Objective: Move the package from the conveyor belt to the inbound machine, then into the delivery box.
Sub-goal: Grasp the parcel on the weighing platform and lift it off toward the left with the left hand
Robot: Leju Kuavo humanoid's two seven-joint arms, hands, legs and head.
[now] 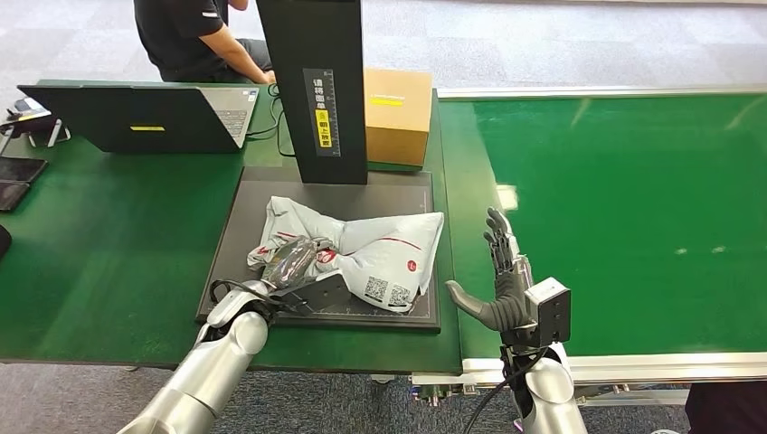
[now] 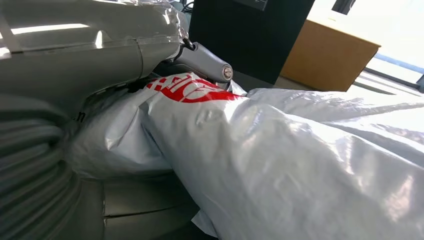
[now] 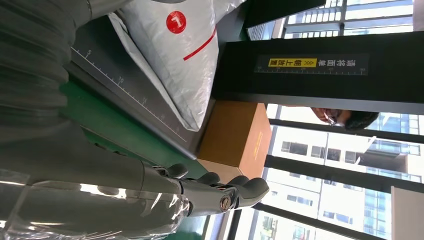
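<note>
In the head view the package (image 1: 380,253), a crumpled white-grey poly mailer with red print and QR labels, lay on the black platform of the inbound machine (image 1: 262,194), a little left of and below the centre of the frame. The machine's tall black column (image 1: 317,86) rose from the back of the platform and carried a yellow and white label strip. The left hand (image 1: 294,267) rested on the near left end of the package with its fingers wrapped over the bag; the left wrist view showed a grey finger (image 2: 205,62) pressed against the red-printed plastic (image 2: 190,90), so the hand held the package. The right hand (image 1: 502,280) stood upright at lower centre-right, over the seam between the green table (image 1: 108,235) and the green conveyor belt (image 1: 633,208), its fingers apart and straight, holding nothing and clear of the bag. The right wrist view showed those fingers (image 3: 215,192) extended beside the platform's ruled edge (image 3: 125,95).

A brown cardboard box (image 1: 398,113) sat behind the platform, just right of the column. An open black laptop (image 1: 136,117) stood on the table at upper left, and a person in a black shirt (image 1: 185,36) sat beyond it at the top edge.
</note>
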